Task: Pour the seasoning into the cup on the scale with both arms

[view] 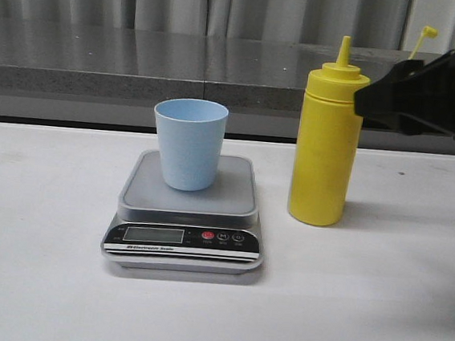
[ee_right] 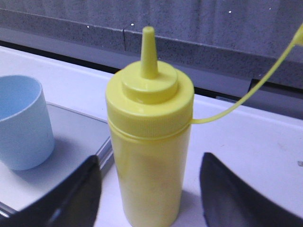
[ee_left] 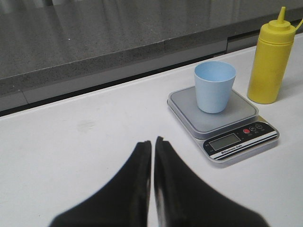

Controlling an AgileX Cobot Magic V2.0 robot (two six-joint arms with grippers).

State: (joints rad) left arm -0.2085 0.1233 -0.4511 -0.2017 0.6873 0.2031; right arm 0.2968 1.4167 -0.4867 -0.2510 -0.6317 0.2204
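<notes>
The pale blue cup (view: 188, 142) stands upright on the platform of the silver-grey scale (view: 187, 215) at the table's middle. To its right, on the table, stands the yellow seasoning bottle (view: 326, 148), nozzle uncovered and its tethered cap (view: 426, 32) sticking up behind. My right gripper (ee_right: 150, 158) is open, just to the right of the bottle (ee_right: 149, 142) and not yet around it. My left gripper (ee_left: 152, 142) is shut and empty above the bare table, to the left of the scale (ee_left: 222, 123) and the cup (ee_left: 214, 87). It is out of the front view.
A grey stone ledge (view: 139, 81) runs along the back edge of the white table (view: 39, 281). The scale's black front strip with its display (view: 153, 234) faces the robot. Pleated grey curtains hang behind.
</notes>
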